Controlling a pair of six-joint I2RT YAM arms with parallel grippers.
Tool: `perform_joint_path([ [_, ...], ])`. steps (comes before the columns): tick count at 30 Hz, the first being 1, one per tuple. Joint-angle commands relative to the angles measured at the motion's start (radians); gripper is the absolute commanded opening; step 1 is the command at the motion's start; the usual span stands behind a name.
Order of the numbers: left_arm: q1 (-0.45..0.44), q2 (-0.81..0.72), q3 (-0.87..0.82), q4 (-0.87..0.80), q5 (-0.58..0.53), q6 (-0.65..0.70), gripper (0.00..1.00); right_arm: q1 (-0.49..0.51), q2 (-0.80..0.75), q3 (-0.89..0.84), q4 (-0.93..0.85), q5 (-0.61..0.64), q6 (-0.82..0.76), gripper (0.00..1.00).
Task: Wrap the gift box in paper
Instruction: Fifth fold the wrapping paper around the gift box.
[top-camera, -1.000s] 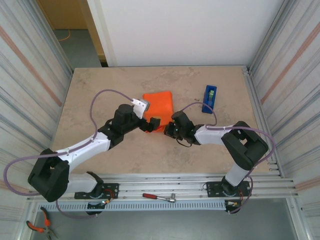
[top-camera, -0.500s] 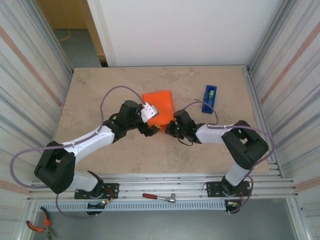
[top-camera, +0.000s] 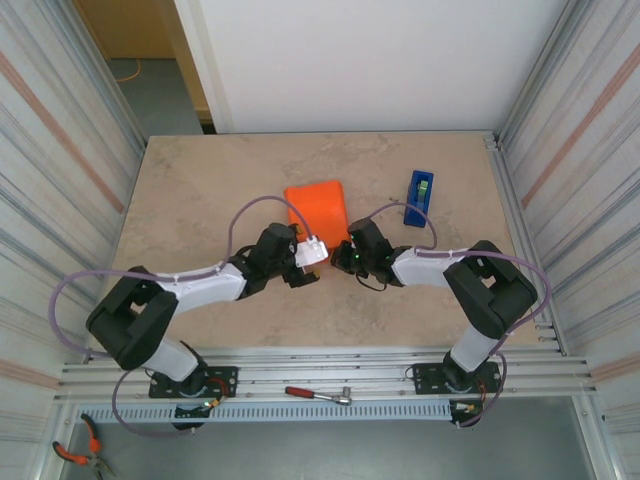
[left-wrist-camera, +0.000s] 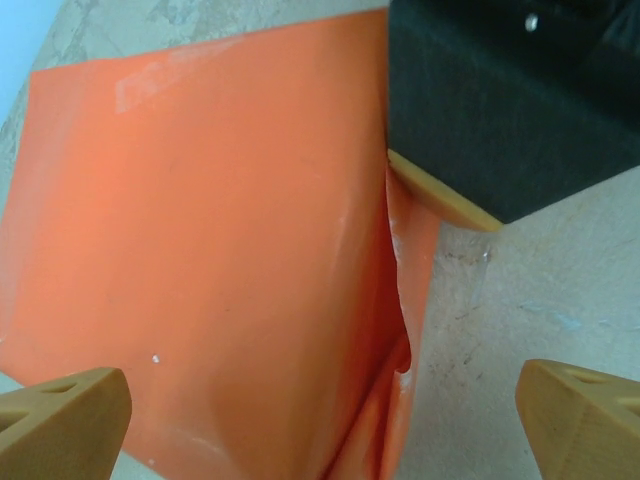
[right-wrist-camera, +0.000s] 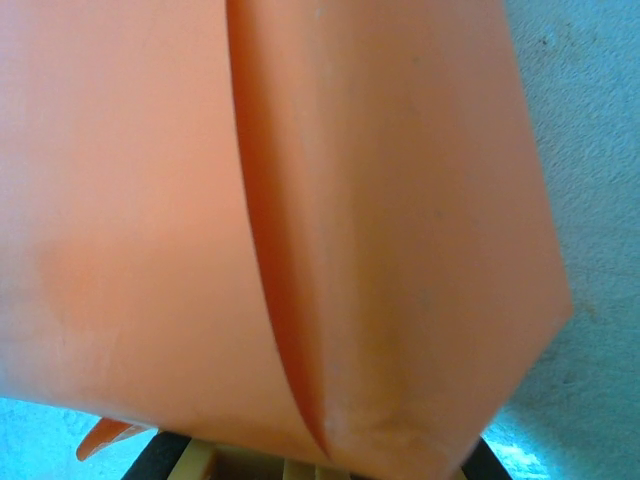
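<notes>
Spread to its widest, the left end effector (left-wrist-camera: 322, 418) is held low over the near corner of the paper (top-camera: 317, 205). One tan tip is set at each side of that corner and nothing is gripped. This stance is judged to be a readiness to press down or take up the loose flap.

Just beside it, the right end effector (top-camera: 346, 257) is held with its fingers pressed together. Its tan pad is laid against the sheet's edge on the right arm's side, where a fold rises. Whether any paper is pinched between the pads cannot be told. The edge is judged to be pinned there so that the wrap does not spring open.

The paper is found at the middle of the worktop (top-camera: 200, 190), just beyond both end effectors. It is thin, bright orange and smooth, with a faint sheen. It is folded into a low squarish packet with one sharp crease along it and a puckered, slightly torn-looking seam at the near corner. The gift box is not seen; from the flat raised top it is judged to be enclosed beneath. The worktop is matte, mottled beige and stone-like.

Farther off on the right arm's side, a narrow blue tape dispenser (top-camera: 420, 196) of hard plastic is left untouched, well apart from the packet. It is judged to be kept there for sealing the seam.
</notes>
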Motion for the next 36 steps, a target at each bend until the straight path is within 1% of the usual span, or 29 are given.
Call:
perform_joint_path([
  [1, -0.007, 0.028, -0.001, 0.116, -0.078, 0.059, 0.99, -0.012, -0.023, 0.021, -0.015, -0.008, -0.019, 0.00],
  [7, -0.008, 0.074, 0.009, 0.162, -0.111, 0.069, 0.99, -0.016, -0.024, 0.026, -0.020, -0.009, -0.019, 0.00],
  [12, -0.013, 0.102, 0.011, 0.189, -0.109, 0.068, 0.99, -0.017, -0.025, 0.024, -0.021, -0.010, -0.020, 0.00],
  [21, -0.017, 0.134, 0.030, 0.181, -0.100, 0.069, 0.99, -0.023, -0.024, 0.023, -0.020, -0.015, -0.018, 0.00],
  [22, -0.017, 0.136, 0.033, 0.175, -0.100, 0.069, 0.97, -0.023, -0.024, 0.024, -0.020, -0.016, -0.018, 0.00],
  [28, -0.016, 0.139, 0.087, 0.072, -0.080, 0.039, 0.80, -0.025, -0.030, 0.024, -0.024, -0.019, -0.019, 0.00],
  [30, -0.015, 0.138, 0.099, 0.043, -0.067, 0.031, 0.76, -0.025, -0.035, 0.022, -0.028, -0.019, -0.019, 0.00],
  [34, -0.012, 0.145, 0.125, -0.009, -0.054, 0.024, 0.62, -0.026, -0.045, 0.020, -0.035, -0.018, -0.021, 0.00],
  [35, -0.011, 0.145, 0.129, -0.021, -0.051, 0.022, 0.59, -0.028, -0.050, 0.017, -0.037, -0.018, -0.021, 0.00],
  [36, -0.010, 0.145, 0.129, -0.026, -0.051, 0.018, 0.59, -0.028, -0.055, 0.016, -0.039, -0.018, -0.021, 0.00],
])
